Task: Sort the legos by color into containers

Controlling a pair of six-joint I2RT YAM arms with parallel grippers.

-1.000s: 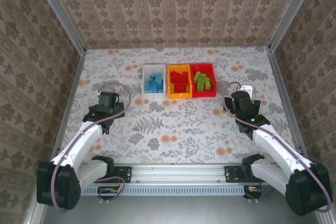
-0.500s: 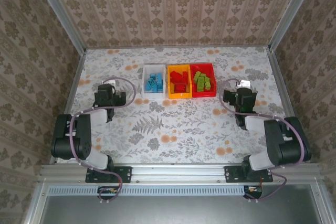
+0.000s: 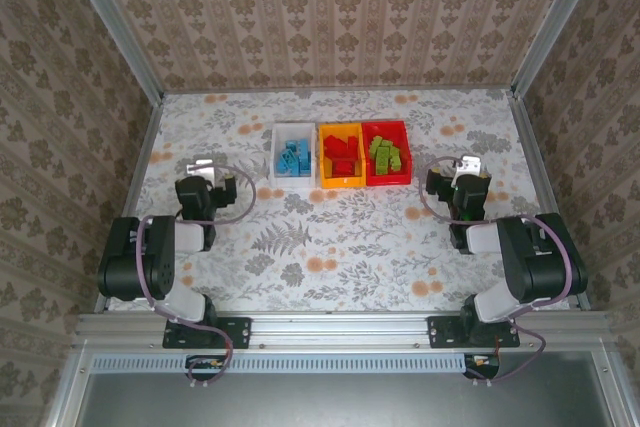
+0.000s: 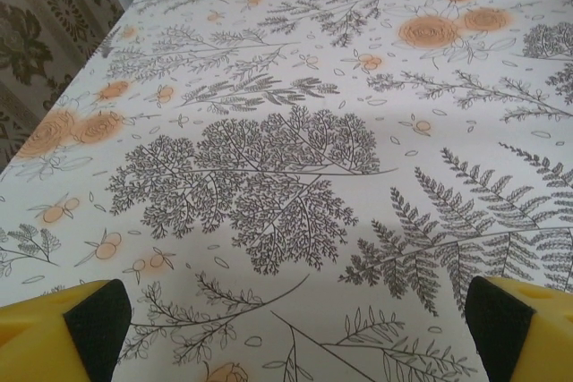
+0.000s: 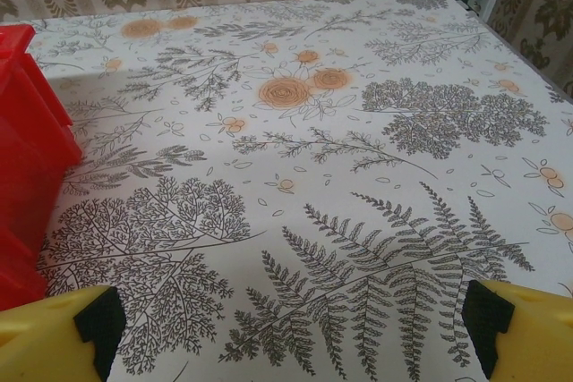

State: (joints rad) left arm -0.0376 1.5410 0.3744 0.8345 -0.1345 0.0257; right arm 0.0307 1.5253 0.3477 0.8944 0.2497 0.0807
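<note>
Three containers stand side by side at the back middle of the table. The white bin [image 3: 275, 153] holds blue legos [image 3: 293, 158]. Red legos [image 3: 341, 155] lie in the orange-yellow bin [image 3: 340, 184], and lime green legos [image 3: 385, 154] in the red bin [image 3: 389, 182]. My left gripper [image 3: 207, 171] sits left of the bins, low over the cloth, open and empty [image 4: 295, 328]. To the right of the bins is my right gripper [image 3: 467, 169], also open with nothing between its fingers [image 5: 291, 328]. The red bin's wall [image 5: 27, 149] is at the left edge of the right wrist view.
A floral cloth [image 3: 330, 237] covers the table. Metal rails [image 3: 150, 147] and patterned walls close it in on the left, right and back. Both arms are folded close to their bases at the near edge.
Both arms have lowered their elbows and moved their grippers a little down and toward the back. The grippers stayed open. The bins and legos have not moved.
</note>
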